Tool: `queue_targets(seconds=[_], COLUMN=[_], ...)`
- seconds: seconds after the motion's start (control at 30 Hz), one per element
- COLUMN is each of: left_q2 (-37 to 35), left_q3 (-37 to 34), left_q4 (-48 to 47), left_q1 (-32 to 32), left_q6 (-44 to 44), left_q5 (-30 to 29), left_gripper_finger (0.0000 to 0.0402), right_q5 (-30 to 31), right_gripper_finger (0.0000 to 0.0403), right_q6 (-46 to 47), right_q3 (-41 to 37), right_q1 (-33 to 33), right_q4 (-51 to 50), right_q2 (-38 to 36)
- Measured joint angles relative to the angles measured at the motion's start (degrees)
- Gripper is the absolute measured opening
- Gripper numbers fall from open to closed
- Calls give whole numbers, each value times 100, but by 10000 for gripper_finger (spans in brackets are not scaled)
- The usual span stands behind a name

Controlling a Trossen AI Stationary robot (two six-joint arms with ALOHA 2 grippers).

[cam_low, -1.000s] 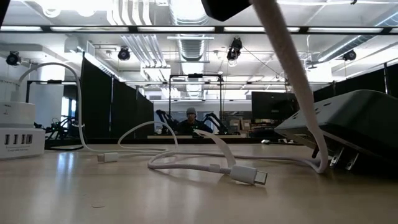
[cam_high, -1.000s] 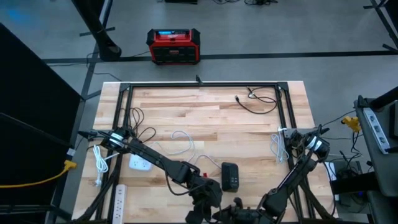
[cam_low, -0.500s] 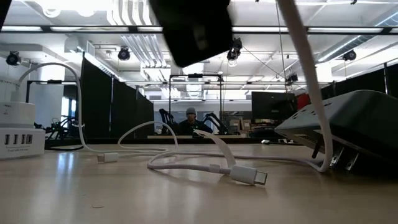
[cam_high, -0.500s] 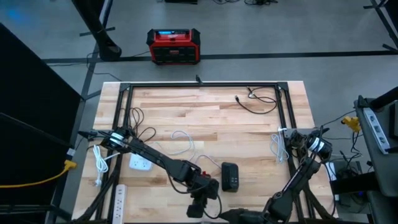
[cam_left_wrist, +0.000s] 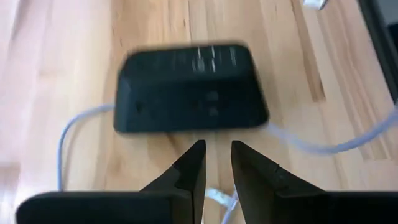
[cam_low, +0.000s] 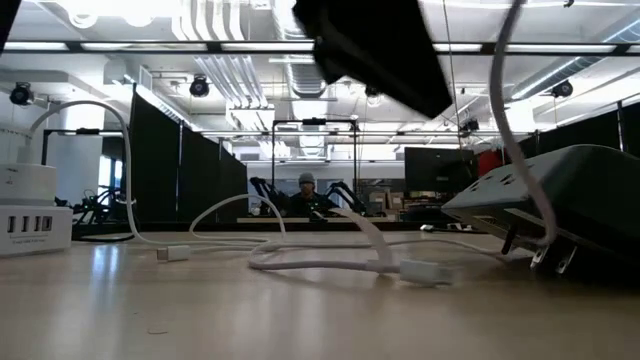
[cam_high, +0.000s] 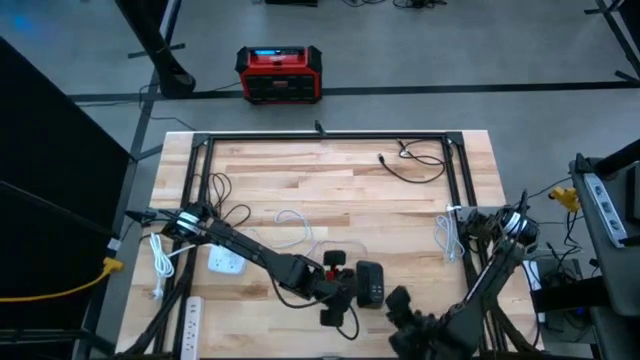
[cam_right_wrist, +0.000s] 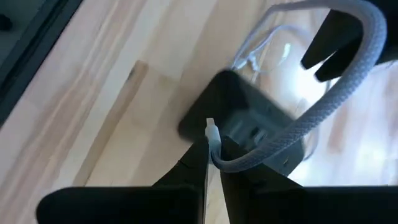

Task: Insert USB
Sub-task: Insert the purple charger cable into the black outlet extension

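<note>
Near the table's (cam_high: 330,170) front edge, my right gripper (cam_right_wrist: 212,149) is pinched shut on the white USB plug (cam_right_wrist: 212,132), aimed at the black charger (cam_high: 371,283) just ahead for insertion; my left gripper (cam_left_wrist: 216,163) hovers just beside it, fingers slightly apart, holding nothing, ready to steady it

table: pale wooden butcher-block table top (cam_high: 330,190), light and tan planks, black metal frame
charging hub: black plastic box-shaped charging hub (cam_high: 371,283)
held cable: white USB cable (cam_right_wrist: 323,118) with a white plug
loose cables: white USB cables (cam_high: 290,228) on the wood; thin black cable (cam_high: 415,163) at the far side
power strip: white plastic power strip (cam_high: 192,318)
floor unit: red-and-black box (cam_high: 279,74) on grey floor
arms: dark, nearly black
</note>
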Motion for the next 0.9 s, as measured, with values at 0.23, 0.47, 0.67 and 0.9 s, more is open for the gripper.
queue_targets(seconds=[0.23,0.47,0.67,0.9], left_q2=[0,83,356,514], left_q3=[2,4,4,3], left_q4=[592,1101,1164,1216], left_q1=[166,334,340,295], left_q6=[410,496,495,477], left_q5=[-65,-199,47,91], left_gripper_finger=[63,60,47,40], right_q5=[-427,-1296,-1436,-1429], right_gripper_finger=[13,13,13,13], right_q6=[1072,1552,1870,2272], right_q3=[-858,-1651,-1966,-2390], right_q1=[-460,-1125,-1280,-1291], right_q4=[327,1637,1680,1924], right_q2=[-885,-1360,-1279,-1324])
